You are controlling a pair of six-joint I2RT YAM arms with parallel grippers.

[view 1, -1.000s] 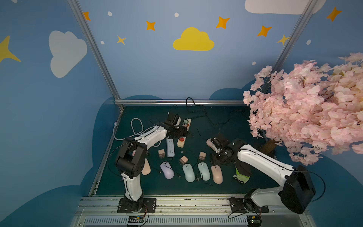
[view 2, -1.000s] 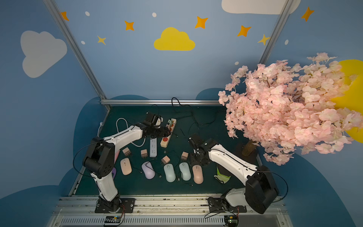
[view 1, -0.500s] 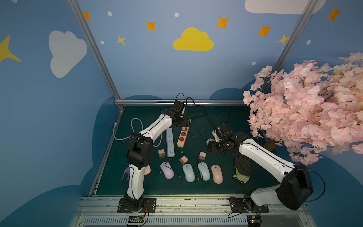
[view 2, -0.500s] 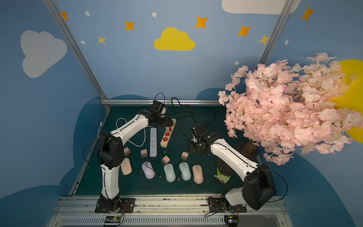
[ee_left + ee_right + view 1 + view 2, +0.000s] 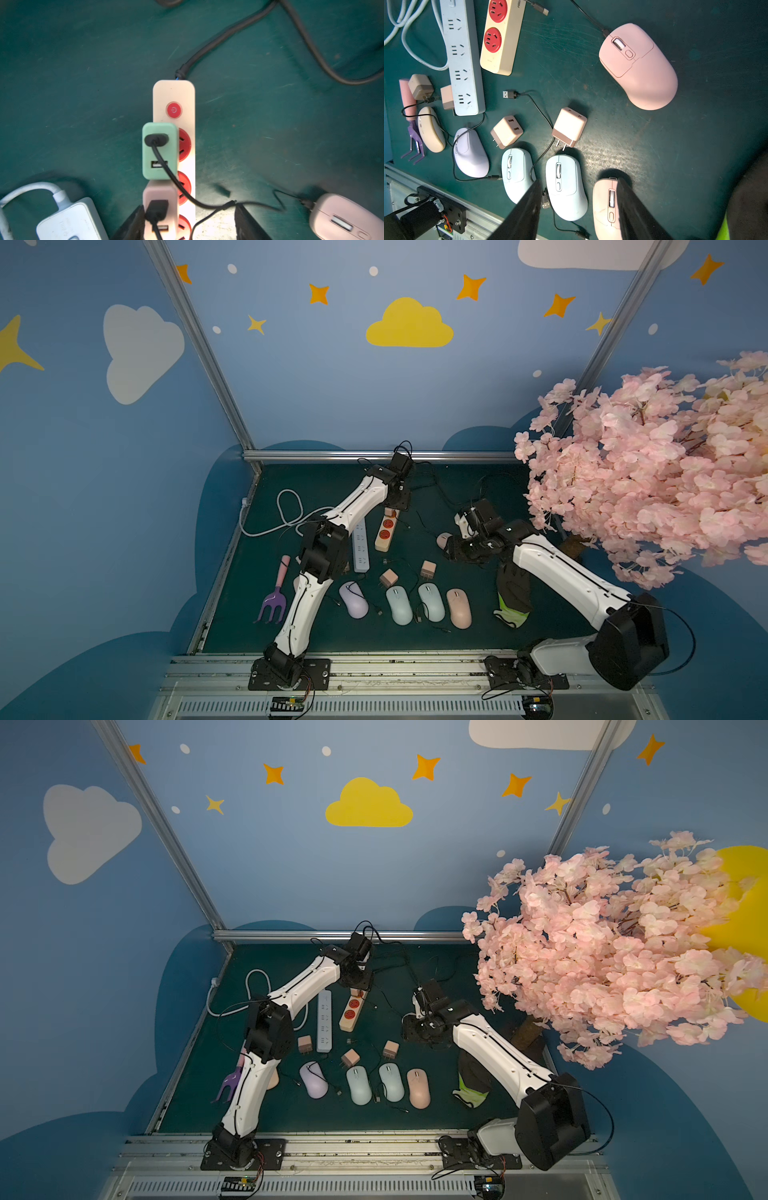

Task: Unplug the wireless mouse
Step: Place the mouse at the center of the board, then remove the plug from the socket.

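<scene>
The wireless mouse [image 5: 639,66] is pale pink and lies on the green mat with a black cable [image 5: 588,17] plugged into its front. It shows beside my right gripper in a top view [image 5: 444,538]. In the left wrist view the cable [image 5: 182,191] runs from a green charger [image 5: 160,150] on the cream power strip [image 5: 174,93]. A pink charger [image 5: 160,193] sits beside the green one. My left gripper [image 5: 189,222] stands open over the strip, one finger [image 5: 133,224] against the pink charger. My right gripper [image 5: 579,209] hangs open and empty near the mouse.
A blue-grey power strip [image 5: 360,547] lies beside the cream one. Near the front stand a lilac mouse [image 5: 353,599], two blue mice [image 5: 399,605] and a pink mouse [image 5: 459,608], with loose chargers [image 5: 388,577]. A purple rake [image 5: 276,593], a glove [image 5: 513,597] and a blossom tree [image 5: 648,464] flank them.
My left arm has reached further toward the back wall, to the far end of the cream strip, and its jaws have narrowed. The right gripper has narrowed a little and barely moved.
</scene>
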